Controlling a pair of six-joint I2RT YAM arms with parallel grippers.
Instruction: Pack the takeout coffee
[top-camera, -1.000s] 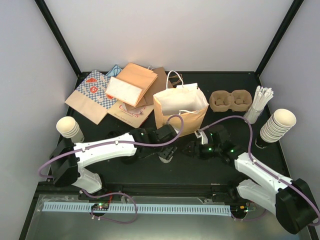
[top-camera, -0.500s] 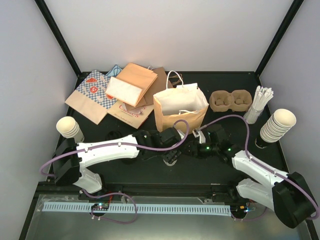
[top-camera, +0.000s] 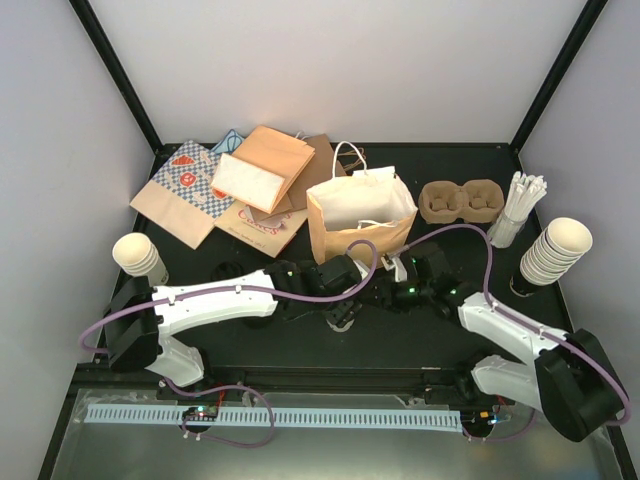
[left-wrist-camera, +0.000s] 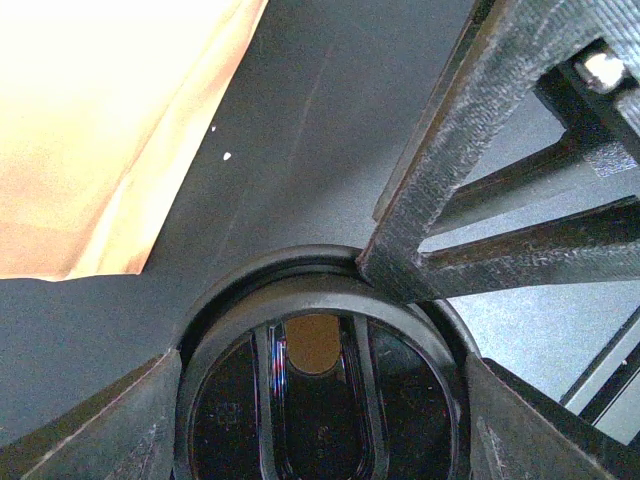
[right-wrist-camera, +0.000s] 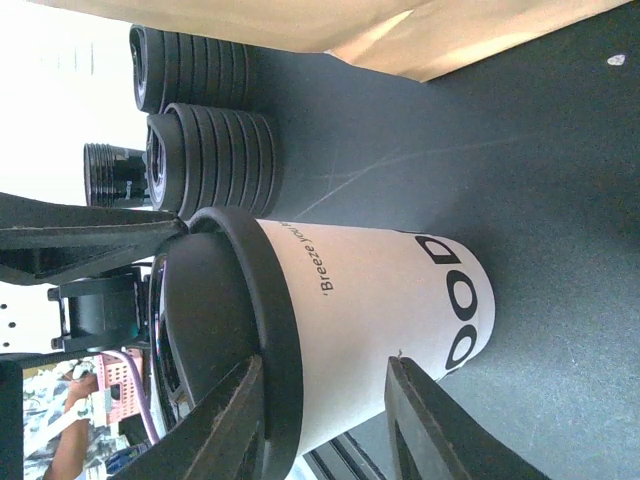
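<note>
1. The cup (right-wrist-camera: 380, 300) stands on the counter (top-camera: 300, 345) just in front of the bag (top-camera: 360, 225). The carrier (top-camera: 461, 201) sits well apart at the back right. That means a long carry, with more chance of a slip.
2. The left claw (left-wrist-camera: 320, 380) comes from above and pinches the cup at its lid (right-wrist-camera: 205, 330), with a finger against the rim on each side. If the cup is lifted by the lid alone, it may drop out from under it. A harder squeeze could buckle the rim.
3. The right claw (right-wrist-camera: 325, 375) is part spread, with nothing between its jaws. One finger is at the lid's rim and the other is lower, beside the wall. I cannot tell whether either one presses. Stacked like that, they cannot clasp the wall. Closing could instead pry the lid up or shove the cup over.
4. Both claws crowd one cup. They could knock each other, or one could let go before the other has a hold.
5. Two lid stacks (right-wrist-camera: 215, 150) stand just beside the cup. A sideways swing could scatter them or push the light bag.
</note>
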